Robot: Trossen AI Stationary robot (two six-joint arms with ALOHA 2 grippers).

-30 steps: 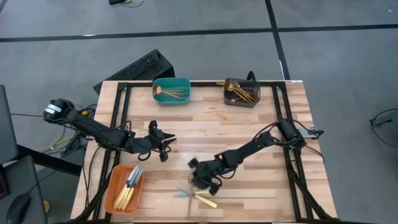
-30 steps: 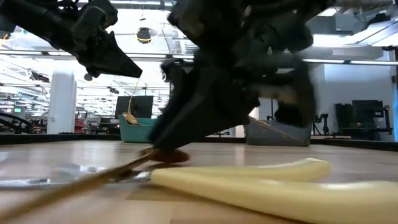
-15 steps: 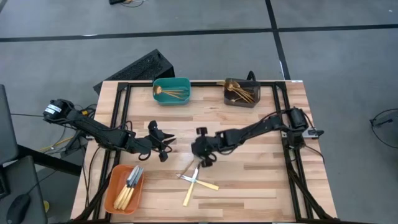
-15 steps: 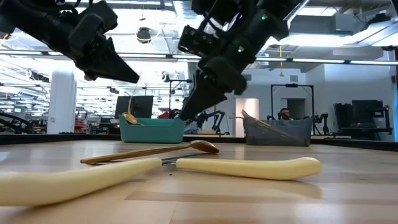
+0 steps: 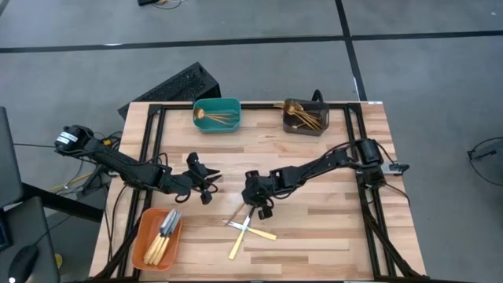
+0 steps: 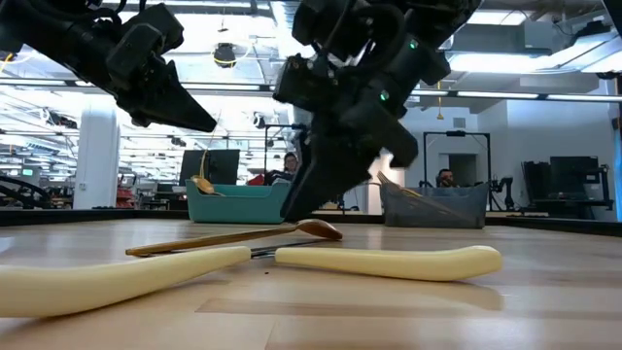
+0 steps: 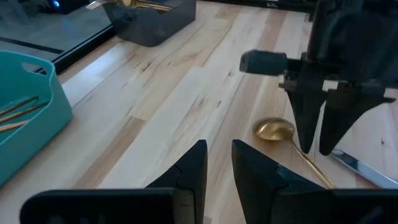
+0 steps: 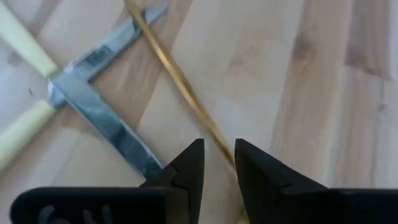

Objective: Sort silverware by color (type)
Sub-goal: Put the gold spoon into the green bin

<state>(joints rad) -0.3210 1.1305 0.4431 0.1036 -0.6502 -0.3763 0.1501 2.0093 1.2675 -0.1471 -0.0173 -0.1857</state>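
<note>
Nearest, two cream-handled knives with silver blades (image 5: 250, 229) lie crossed on the wooden table (image 5: 330, 236). The thin gold spoon (image 6: 233, 236) lies over them, its handle running between the right gripper (image 8: 217, 163) fingertips, which stand slightly apart just above it. Farther off, the left gripper (image 7: 217, 165) hovers, jaws narrowly apart, holding nothing.

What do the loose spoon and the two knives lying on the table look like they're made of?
The spoon looks like polished gold-coloured metal: its bowl gleams and mirrors the light. The two knives have dull silver blades, apparently steel, with pale cream handles that look matte and smooth, perhaps plastic or resin; the pictures leave that open.
</note>
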